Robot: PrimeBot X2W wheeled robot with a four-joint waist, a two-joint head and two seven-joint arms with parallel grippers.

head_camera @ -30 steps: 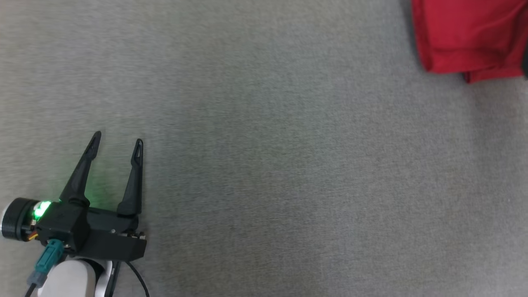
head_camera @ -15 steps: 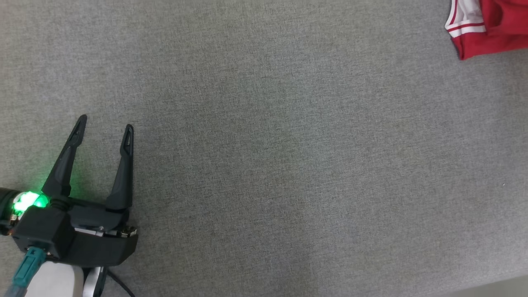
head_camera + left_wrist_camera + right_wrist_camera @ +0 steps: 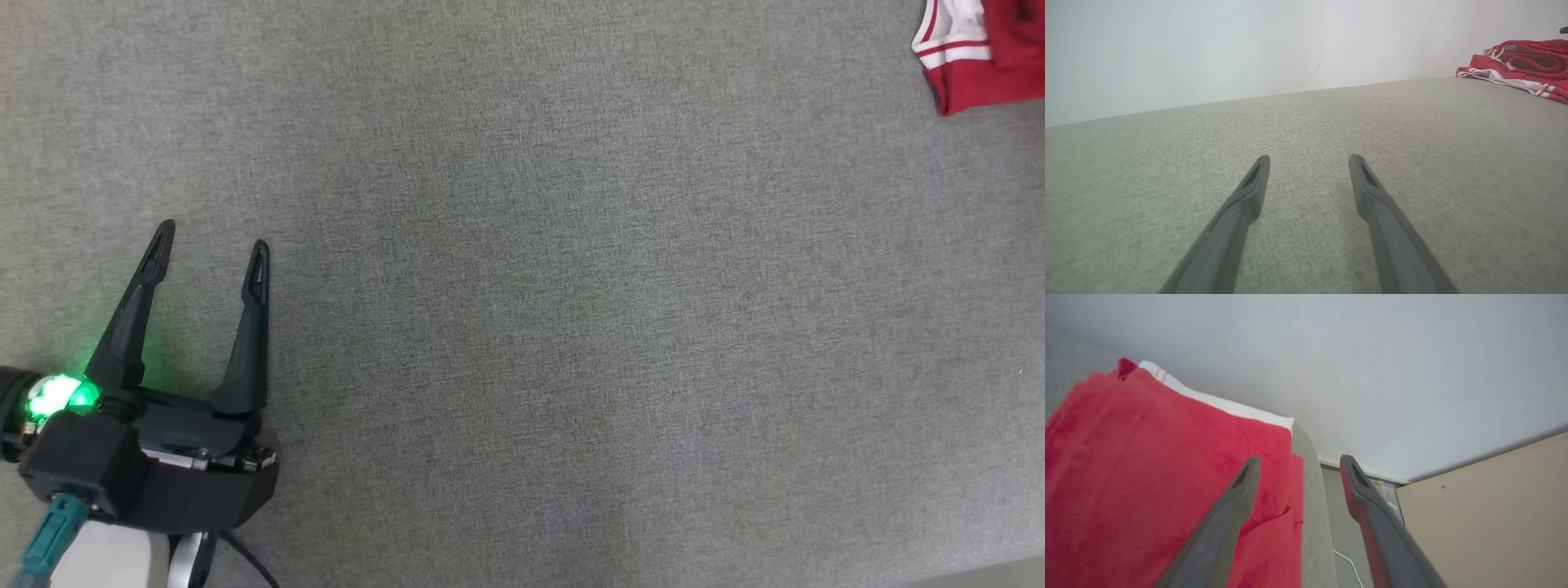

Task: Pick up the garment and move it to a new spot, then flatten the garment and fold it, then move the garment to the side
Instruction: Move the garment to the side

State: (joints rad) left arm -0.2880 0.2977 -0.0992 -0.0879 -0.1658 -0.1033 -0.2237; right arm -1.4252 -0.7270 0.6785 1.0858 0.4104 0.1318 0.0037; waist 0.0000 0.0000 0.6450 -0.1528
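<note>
A grey fabric surface extends to a white wall. The red garment (white striped trim) lies at the far right edge of this surface. The left gripper sits at the near left, well apart from the garment, with its fingers spread and holding nothing. The right gripper is near the garment's edge, fingers spread with nothing between them.

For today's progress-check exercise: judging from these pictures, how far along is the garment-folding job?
Done, apparently: the red garment lies folded at the right edge of the grey surface. In hand: nothing; the right end effector is open over the garment's edge, and the left end effector is open, well apart from it. Left: probably only pulling away.
</note>
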